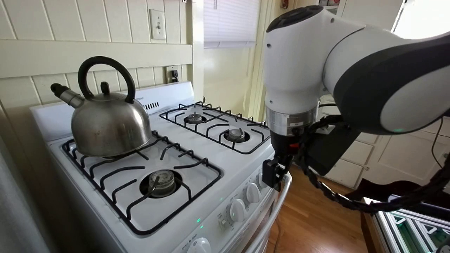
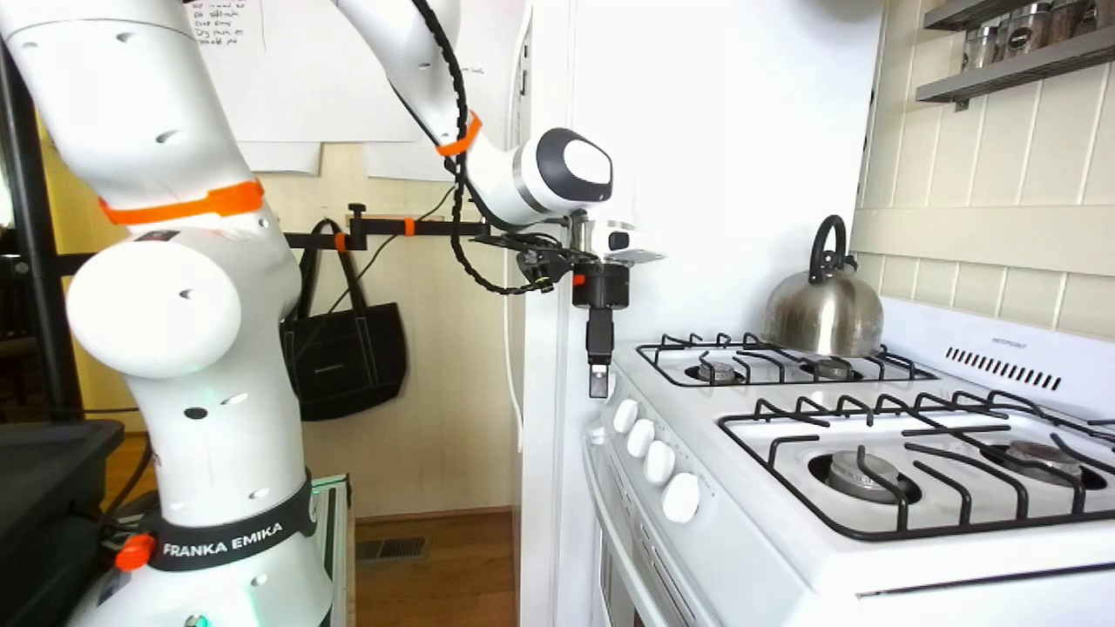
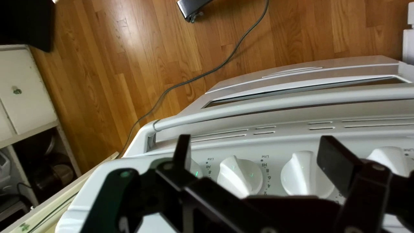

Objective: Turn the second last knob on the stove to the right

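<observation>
The white stove (image 1: 190,147) has a row of white front knobs, and it also shows in an exterior view (image 2: 766,557). My gripper (image 3: 255,145) is open and empty in the wrist view, pointing down at the knob panel. Between its spread fingers show the knob second from the row's end (image 3: 240,176), with its ridge slanted, and a neighbouring knob (image 3: 305,174), partly overlapped by the right finger. The end knob (image 3: 195,168) is mostly hidden behind the left finger. In both exterior views the gripper (image 1: 272,174) (image 2: 599,379) hangs at the far end of the knob row. Contact cannot be told.
A steel kettle (image 1: 110,124) stands on a back burner. Black grates (image 1: 207,161) cover the stove top. The oven door handle (image 3: 275,103) runs just beyond the knobs. A white wall panel (image 2: 723,174) stands beside the stove's far end. A cable (image 3: 223,63) lies on the floor.
</observation>
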Action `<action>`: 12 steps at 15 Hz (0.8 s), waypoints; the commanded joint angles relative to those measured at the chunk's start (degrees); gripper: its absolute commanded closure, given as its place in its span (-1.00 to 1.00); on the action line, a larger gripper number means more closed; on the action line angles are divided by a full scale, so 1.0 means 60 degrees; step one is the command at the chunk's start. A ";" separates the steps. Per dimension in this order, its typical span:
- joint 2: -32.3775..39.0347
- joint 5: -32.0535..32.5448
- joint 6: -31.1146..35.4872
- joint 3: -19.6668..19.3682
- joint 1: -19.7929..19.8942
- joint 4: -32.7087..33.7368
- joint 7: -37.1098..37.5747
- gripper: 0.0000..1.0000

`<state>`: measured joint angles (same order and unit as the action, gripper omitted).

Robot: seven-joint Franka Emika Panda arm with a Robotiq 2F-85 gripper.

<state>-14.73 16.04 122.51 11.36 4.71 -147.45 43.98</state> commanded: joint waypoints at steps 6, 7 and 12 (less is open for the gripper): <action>0.1709 0.1006 0.0553 -0.0599 -0.0198 0.0842 0.1040 -1.00; 0.1833 0.1045 0.0650 -0.0683 -0.0222 0.0896 0.1025 -1.00; 0.2350 0.1307 0.0935 -0.1080 -0.0309 0.1163 0.1057 -1.00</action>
<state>-3.19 21.72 126.59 6.62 4.05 -141.77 48.30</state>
